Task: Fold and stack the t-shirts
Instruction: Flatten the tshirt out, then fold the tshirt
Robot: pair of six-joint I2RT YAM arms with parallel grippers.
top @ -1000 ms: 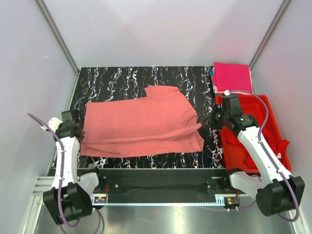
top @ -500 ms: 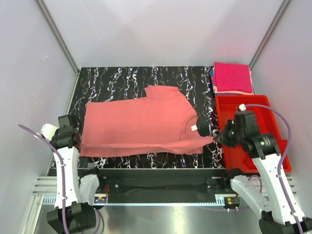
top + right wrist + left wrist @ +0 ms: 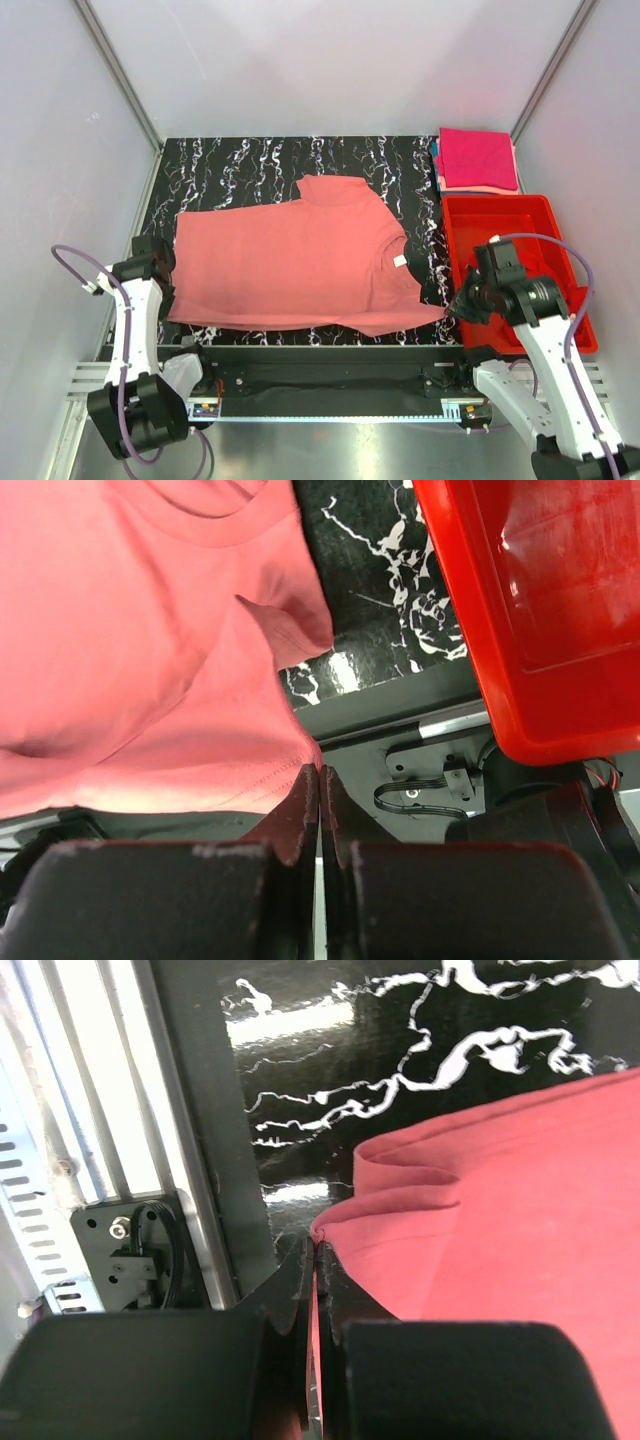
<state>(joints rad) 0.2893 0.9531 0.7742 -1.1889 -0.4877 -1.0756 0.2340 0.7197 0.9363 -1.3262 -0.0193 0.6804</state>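
Top external: black, white-veined surface [image 3: 250,165] between pale walls [image 3: 330,60]. Salmon t-shirt [image 3: 290,265] spread flat at centre. Folded magenta t-shirt [image 3: 478,158] in the far right corner, red bin [image 3: 520,215] just nearer.
Left wrist only: left claw [image 3: 313,1260] pinching a folded hem edge.
Right wrist only: right claw [image 3: 319,780] pinching the sleeve end beyond the surface's near edge.

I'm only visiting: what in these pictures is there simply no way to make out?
- Top view: how many shirts the folded pile holds. It is small, and the magenta top one covers the rest.
- Top view: the near part of the red bin, hidden by the right arm.
- Both wrist views: most of the salmon t-shirt, cut off by the picture edges.
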